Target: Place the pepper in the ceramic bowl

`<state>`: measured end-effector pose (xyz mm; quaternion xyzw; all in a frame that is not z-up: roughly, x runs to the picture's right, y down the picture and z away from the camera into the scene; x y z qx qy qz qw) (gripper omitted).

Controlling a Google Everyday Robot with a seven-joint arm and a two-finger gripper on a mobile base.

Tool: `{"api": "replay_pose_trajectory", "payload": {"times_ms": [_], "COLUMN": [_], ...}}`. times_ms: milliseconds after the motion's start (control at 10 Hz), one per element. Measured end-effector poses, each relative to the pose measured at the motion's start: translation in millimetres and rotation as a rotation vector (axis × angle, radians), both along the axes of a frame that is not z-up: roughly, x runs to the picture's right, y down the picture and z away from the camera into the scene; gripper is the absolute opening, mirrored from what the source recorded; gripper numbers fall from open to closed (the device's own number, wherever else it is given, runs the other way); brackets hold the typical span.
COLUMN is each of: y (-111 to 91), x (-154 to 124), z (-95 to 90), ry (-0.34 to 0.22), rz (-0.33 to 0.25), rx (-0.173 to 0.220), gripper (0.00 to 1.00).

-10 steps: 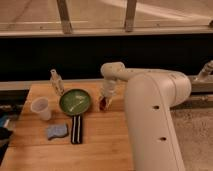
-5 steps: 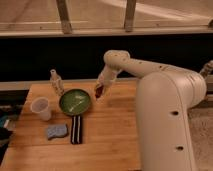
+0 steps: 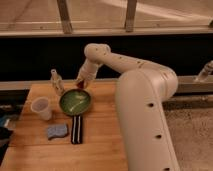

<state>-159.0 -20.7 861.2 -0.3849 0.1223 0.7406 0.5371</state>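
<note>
The green ceramic bowl (image 3: 75,103) sits on the wooden table (image 3: 100,145), left of the middle. My gripper (image 3: 81,82) hangs just above the bowl's far right rim, reaching in from the white arm (image 3: 135,90). It is shut on the small dark red pepper (image 3: 79,86), whose tip shows below the fingers, above the bowl's edge. The bowl looks empty inside.
A translucent white plastic cup (image 3: 41,107) stands left of the bowl. A small clear bottle (image 3: 56,82) stands behind it. A blue sponge (image 3: 57,131) and a black striped strip (image 3: 76,129) lie in front of the bowl. A dark window ledge runs behind the table.
My gripper has moved left with the pepper, from beside the bowl's right side to over the bowl's far rim.
</note>
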Motion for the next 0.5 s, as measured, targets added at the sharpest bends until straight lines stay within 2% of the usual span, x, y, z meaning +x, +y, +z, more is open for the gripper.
{"api": "replay_pose_trajectory", "payload": {"times_ms": [200,400,500], "y": [12,15,15], "x": [-28,-32,-31], "z": [-10.7,-13.1,-12.9], "ry": [-0.076,-0.091,-0.090], "rz": [-0.041,-0.051,-0.050], "rx": [-0.012,-0.018,-0.018], "gripper": [0.00,0.04,0.11]}}
